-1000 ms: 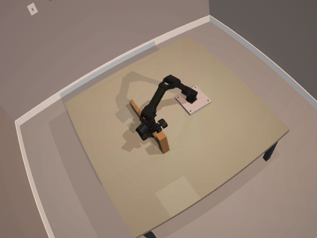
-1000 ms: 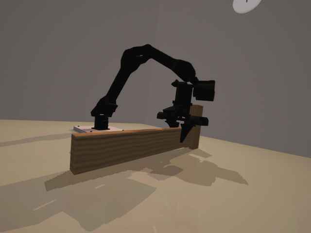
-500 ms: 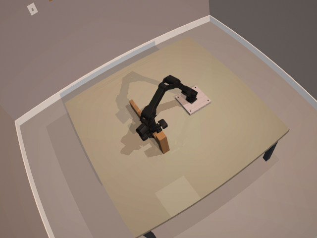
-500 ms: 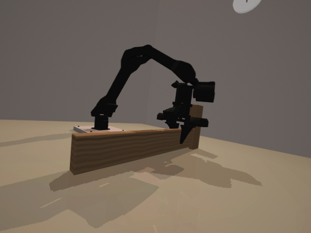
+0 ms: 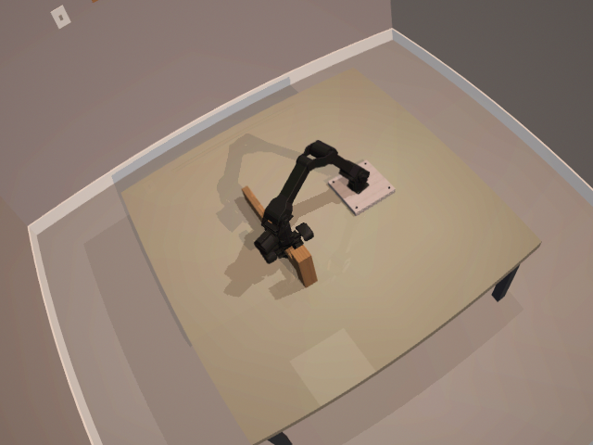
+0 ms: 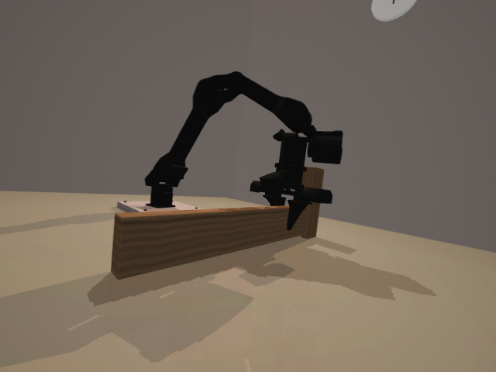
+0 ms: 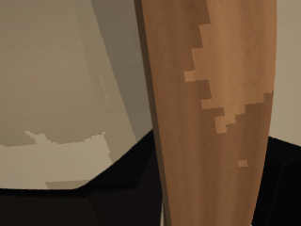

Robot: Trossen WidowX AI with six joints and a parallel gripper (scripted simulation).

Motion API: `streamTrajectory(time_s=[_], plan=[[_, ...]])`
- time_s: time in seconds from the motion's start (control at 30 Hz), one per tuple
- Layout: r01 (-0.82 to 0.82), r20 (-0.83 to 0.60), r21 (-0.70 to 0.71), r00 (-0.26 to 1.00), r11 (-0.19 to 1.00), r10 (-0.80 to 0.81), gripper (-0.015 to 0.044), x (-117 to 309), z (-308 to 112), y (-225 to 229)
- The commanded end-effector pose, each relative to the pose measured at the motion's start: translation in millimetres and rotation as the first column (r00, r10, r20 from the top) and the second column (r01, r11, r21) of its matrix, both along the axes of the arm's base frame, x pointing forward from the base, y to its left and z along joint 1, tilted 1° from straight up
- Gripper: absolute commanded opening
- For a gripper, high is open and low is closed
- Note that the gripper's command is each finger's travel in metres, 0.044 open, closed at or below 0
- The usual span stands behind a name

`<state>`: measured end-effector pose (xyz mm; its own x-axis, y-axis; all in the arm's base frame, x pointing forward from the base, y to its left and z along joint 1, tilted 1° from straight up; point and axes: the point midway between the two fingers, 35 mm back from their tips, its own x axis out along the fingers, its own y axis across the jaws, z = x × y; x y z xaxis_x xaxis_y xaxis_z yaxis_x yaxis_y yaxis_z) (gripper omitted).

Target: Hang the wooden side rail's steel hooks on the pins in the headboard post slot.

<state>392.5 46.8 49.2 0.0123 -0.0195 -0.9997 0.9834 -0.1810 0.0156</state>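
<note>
The wooden side rail (image 5: 252, 198) (image 6: 192, 235) (image 7: 212, 155) stands on its long narrow edge, its far end low at the table. Its other end is up against or very close to the upright headboard post (image 5: 308, 270) (image 6: 315, 182); any small gap cannot be told. My gripper (image 5: 288, 243) (image 6: 282, 216) is shut on the rail near the post, one finger on each side. In the wrist view the rail runs between the dark fingers. The hooks, the slot and the pins are hidden, so whether the hooks sit on the pins cannot be seen.
The arm's pale base plate (image 5: 375, 196) (image 6: 130, 204) lies on the tabletop (image 5: 431, 268) (image 6: 320, 320), off to one side of the rail. The arm arches from it to the rail. The post rises above the rail's top edge, close beside my gripper.
</note>
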Motion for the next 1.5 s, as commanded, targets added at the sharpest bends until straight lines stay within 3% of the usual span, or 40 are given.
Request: streamTrajectory(time_s=[0.0,0.73,1.13,1.27,1.47], plan=[[-0.001,0.008,0.005,1.000,1.000,0.001,0.0000,1.0,1.4,0.5],[-0.001,0.008,0.005,1.000,1.000,0.001,0.0000,1.0,-2.1,0.4],[0.000,0.000,0.000,1.000,1.000,0.000,0.0315,-0.6,-1.6,-0.1],[-0.001,0.004,0.003,1.000,1.000,0.001,0.0420,-0.4,18.7,0.3],[-0.001,0.008,0.005,1.000,1.000,0.001,0.0440,-1.4,38.4,0.5]])
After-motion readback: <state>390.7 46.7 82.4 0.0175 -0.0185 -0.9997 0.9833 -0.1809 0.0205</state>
